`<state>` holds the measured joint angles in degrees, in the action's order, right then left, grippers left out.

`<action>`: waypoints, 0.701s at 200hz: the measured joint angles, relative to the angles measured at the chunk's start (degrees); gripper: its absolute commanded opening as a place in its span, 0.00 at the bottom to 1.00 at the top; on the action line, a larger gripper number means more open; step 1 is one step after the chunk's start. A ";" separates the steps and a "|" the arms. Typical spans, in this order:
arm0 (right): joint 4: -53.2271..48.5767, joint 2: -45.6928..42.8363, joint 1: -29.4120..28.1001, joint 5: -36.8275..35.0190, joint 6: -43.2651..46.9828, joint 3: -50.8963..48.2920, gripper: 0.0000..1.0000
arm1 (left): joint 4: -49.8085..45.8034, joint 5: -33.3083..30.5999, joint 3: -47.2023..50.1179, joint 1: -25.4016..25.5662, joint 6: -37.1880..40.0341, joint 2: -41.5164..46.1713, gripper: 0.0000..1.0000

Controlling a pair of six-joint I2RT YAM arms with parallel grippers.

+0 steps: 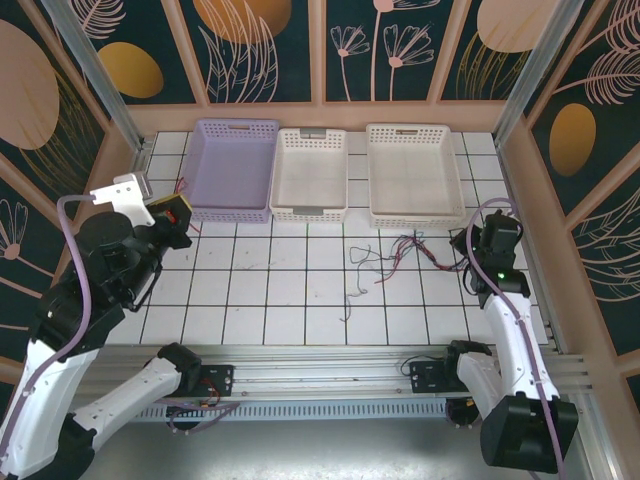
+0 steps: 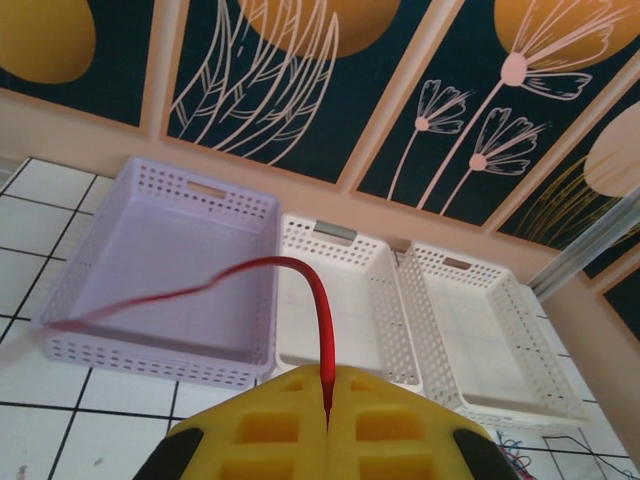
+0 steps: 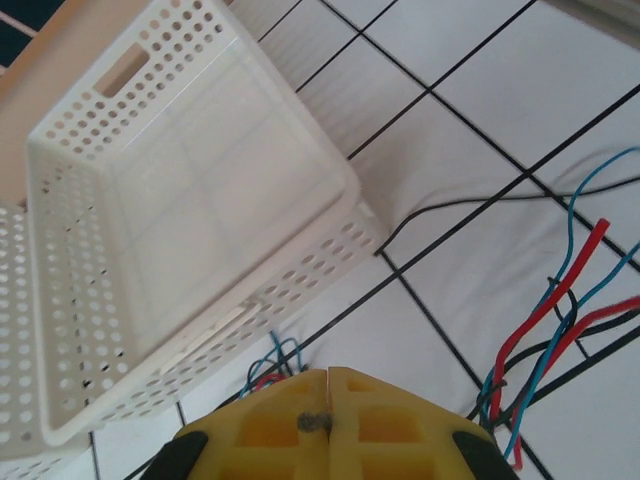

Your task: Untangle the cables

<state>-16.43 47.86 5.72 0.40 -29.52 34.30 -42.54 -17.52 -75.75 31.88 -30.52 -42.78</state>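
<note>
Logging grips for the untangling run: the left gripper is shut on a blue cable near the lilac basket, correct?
Not quite: the colour is wrong. The left gripper is shut on a red cable, not a blue one, near the lilac basket. The left wrist view shows the red strand pinched between its yellow fingers.

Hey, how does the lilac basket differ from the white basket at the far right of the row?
The lilac basket is pale purple; the far-right basket is white. The lilac basket ends the row on the left, near the left fingers, which pinch a red cable. The far-right basket has the loose tangle of cables on the tiles in front of it. Both are rectangular, perforated and look empty.
</note>
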 measured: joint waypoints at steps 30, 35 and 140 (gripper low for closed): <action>0.39 -0.24 -0.02 3.91 0.07 -0.37 0.00 | 3.26 4.07 0.22 0.00 -0.24 -1.99 0.00; 0.55 -0.26 -0.02 4.50 0.11 -0.37 0.00 | 3.98 4.79 0.22 0.00 -0.35 -2.51 0.00; 1.62 -4.68 -5.20 10.19 0.79 -0.35 0.00 | 14.03 9.88 -8.26 0.00 2.08 -15.56 0.00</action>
<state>-14.81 43.18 0.51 10.59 -28.73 33.95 -28.51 -7.64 -84.01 31.88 -28.45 -58.35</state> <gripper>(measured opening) 0.053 0.040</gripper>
